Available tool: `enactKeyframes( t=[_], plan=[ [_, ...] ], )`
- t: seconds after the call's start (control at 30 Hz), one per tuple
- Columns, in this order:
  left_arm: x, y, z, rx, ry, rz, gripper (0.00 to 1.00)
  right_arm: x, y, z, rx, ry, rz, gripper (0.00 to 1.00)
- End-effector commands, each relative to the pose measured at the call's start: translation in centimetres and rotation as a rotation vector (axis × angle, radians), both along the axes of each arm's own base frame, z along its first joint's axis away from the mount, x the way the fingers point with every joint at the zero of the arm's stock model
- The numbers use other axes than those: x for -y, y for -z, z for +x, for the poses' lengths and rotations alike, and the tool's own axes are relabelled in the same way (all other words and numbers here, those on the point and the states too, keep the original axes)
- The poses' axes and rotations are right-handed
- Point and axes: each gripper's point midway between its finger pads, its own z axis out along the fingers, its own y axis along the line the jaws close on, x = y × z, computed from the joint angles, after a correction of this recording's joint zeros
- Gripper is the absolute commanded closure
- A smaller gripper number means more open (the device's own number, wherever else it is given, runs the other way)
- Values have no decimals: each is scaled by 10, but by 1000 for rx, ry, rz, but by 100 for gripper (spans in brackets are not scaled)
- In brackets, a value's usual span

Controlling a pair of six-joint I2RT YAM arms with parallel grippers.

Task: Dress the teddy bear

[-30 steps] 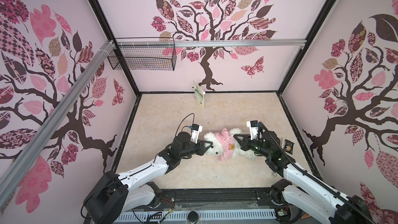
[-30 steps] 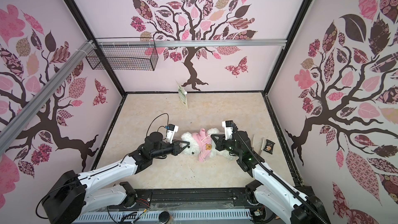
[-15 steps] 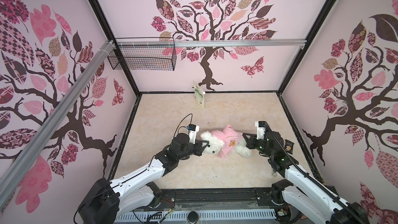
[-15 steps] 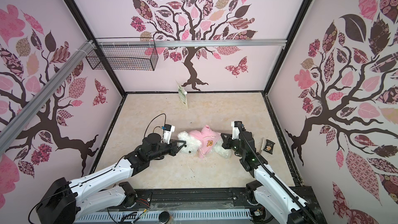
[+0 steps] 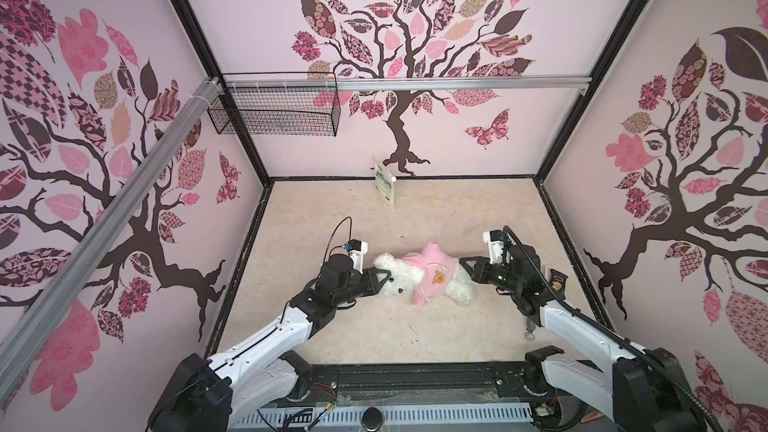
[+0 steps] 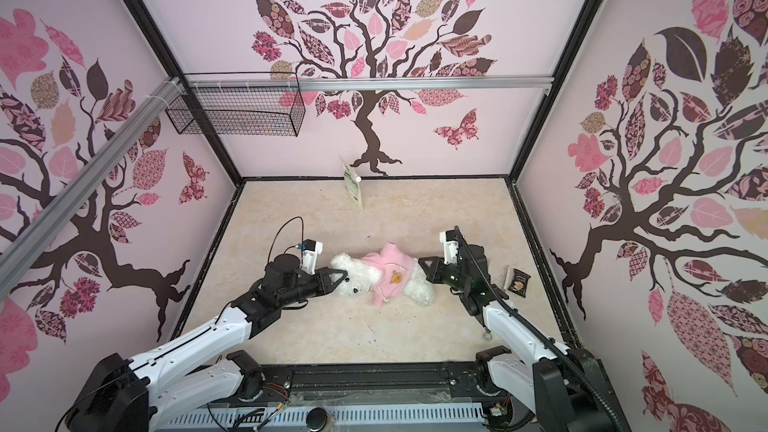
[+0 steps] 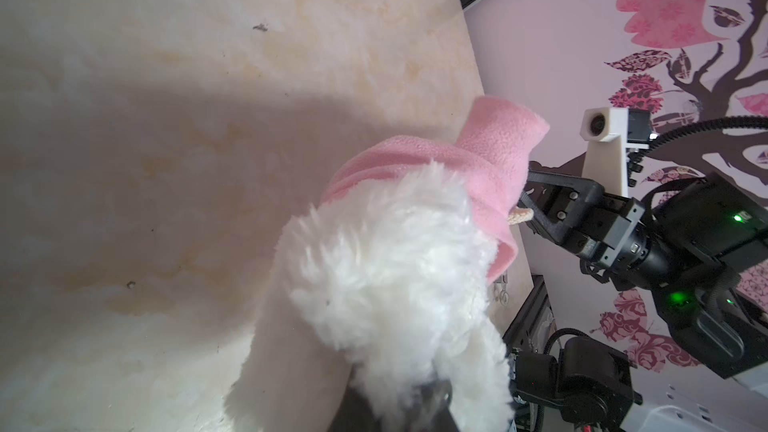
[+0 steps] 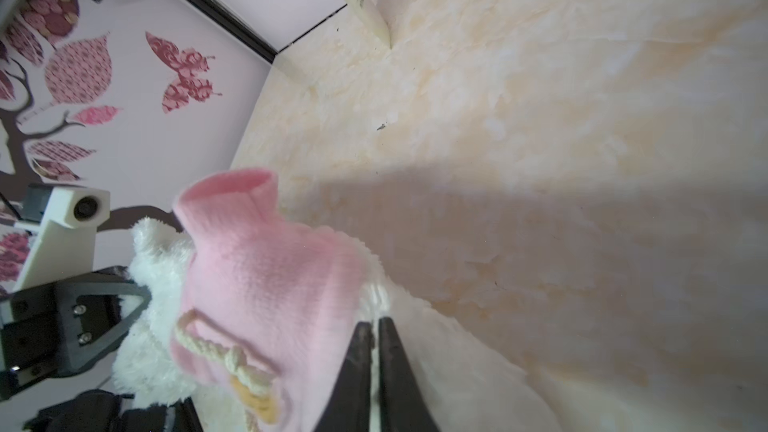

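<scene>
Teddy bear: the white fluffy teddy bear (image 5: 401,277) lies on its side in the middle of the table (image 5: 332,209), its head toward the left arm and its legs toward the right arm.
Clothing: a pink hooded top (image 5: 432,270) already covers its trunk. One empty sleeve (image 8: 232,193) stands up open, so I judge that an arm is not yet through it.
Left pincer: the left pincer (image 5: 384,275) is closed on the fur at the bear's head. Probably it anchors the bear, so that the cloth can be pulled along the body.
Right pincer: the right pincer (image 5: 463,263) is at the hem, near the bear's legs. In the right wrist view its jaws are almost together, with only a thin slit between them. I cannot tell whether they grip the hem or white fur.
Writing: the top has a tan bear-face patch (image 5: 437,278) and a cream cord (image 8: 216,351), with no words readable. A card (image 5: 384,184) leans on the back wall and a small dark packet (image 6: 517,280) lies at the right edge. Their print is too small to read.
</scene>
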Motion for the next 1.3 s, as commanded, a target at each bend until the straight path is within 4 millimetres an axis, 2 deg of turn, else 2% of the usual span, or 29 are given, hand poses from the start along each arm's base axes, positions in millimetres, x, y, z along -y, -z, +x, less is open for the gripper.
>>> enactKeyframes(
  t=[0.0, 0.13, 0.2, 0.3, 0.4, 0.43, 0.53, 0.6, 0.67, 0.83, 0.97, 1.13, 1.27],
  plan=[
    [5, -15, 9, -42, -41, -70, 100, -7, -24, 8, 67, -38, -25, 75],
    [4, -8, 12, -100, -76, -78, 100, -1, -36, 3, 116, -12, -63, 67],
    [3, -2, 12, -154, -101, -89, 100, -9, -36, -7, 122, -37, -73, 65],
    [5, 6, 14, -229, -140, -148, 100, -29, -23, -25, 106, -97, -63, 64],
    [13, 15, 15, -296, -134, -184, 100, -43, -3, -36, 70, -131, -45, 64],
    [19, 12, 17, -283, -112, -202, 99, -46, 2, -37, 55, -136, -37, 64],
    [26, 18, 16, -286, -54, -173, 75, -54, 20, -33, 1, -147, -15, 65],
    [24, 21, 15, -259, -38, -140, 62, -55, 30, -23, -28, -122, -27, 66],
    [16, 26, 13, -225, -39, -78, 53, -55, 38, -12, -42, -95, -43, 68],
    [-13, 25, 10, -97, -95, 50, 40, -54, 45, 7, -83, -64, -32, 73],
    [-32, 24, -1, -20, -127, 76, 18, -48, 53, 20, -135, -37, -3, 77],
    [-38, 23, -18, 87, -113, 125, 10, -51, 56, 29, -170, -49, 37, 80],
    [-30, 38, -36, 158, -52, 230, 8, -55, 56, 32, -181, -63, 47, 80]
  ],
)
